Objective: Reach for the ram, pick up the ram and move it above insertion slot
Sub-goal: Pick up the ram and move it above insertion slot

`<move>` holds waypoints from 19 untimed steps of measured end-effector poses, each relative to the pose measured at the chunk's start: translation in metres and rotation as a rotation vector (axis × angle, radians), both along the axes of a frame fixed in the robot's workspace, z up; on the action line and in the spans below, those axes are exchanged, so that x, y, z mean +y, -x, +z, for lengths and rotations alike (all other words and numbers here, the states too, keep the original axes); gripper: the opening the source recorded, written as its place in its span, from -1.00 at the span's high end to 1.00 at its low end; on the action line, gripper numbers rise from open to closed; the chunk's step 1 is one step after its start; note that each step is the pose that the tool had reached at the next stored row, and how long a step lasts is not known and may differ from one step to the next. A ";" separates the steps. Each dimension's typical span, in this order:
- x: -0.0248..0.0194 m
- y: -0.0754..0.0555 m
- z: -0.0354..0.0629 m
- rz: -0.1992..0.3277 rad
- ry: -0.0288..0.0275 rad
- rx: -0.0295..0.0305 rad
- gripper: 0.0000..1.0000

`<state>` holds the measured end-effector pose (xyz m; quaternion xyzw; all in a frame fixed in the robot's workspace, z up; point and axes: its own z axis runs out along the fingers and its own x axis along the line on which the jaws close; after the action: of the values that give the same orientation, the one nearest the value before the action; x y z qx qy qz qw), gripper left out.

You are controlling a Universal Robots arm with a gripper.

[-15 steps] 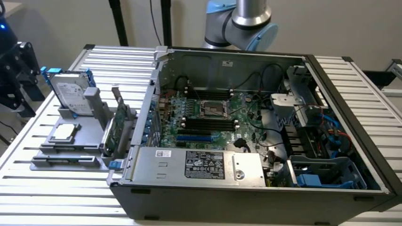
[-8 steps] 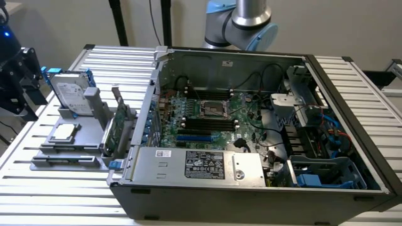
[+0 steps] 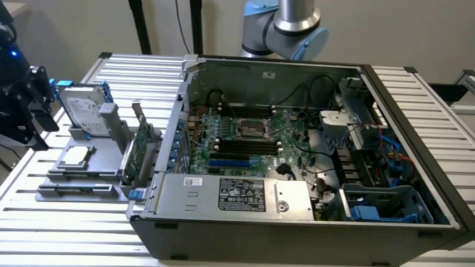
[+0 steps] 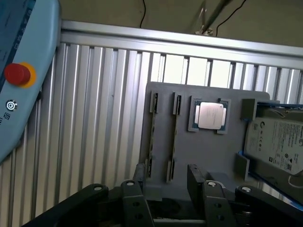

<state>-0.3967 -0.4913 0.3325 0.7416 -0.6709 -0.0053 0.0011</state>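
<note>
The ram point(image 3: 135, 157) is a thin stick in a long narrow slot at the front edge of a grey holder point(image 3: 89, 192), just outside the open computer case's wall on the exterior view's left. My gripper point(image 3: 30, 128) hangs further toward the exterior view's left, apart from the ram. In the wrist view the gripper point(image 4: 168, 185) is open, its black fingers point(image 4: 196, 182) spread over the grey holder point(image 4: 203, 151) with nothing between them. The insertion slots point(image 3: 241, 146) are long dark strips on the green motherboard inside the case.
A silver hard drive point(image 3: 83, 110) in a blue frame and a processor chip point(image 3: 74, 157) share the holder. The case point(image 3: 415, 167) is full of cables, a power supply point(image 3: 237, 194) and a drive cage. A pendant with a red button point(image 4: 18, 74) lies on the ribbed table.
</note>
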 end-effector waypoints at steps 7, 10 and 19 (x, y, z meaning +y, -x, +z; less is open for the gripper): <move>-0.0036 0.000 -0.0126 0.000 -0.0001 -0.0002 0.04; -0.0047 0.000 -0.0181 0.000 0.0000 -0.0001 0.04; -0.0072 0.000 -0.0344 0.000 -0.0001 -0.0002 0.04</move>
<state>-0.3967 -0.4985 0.2980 0.7415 -0.6709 -0.0053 0.0010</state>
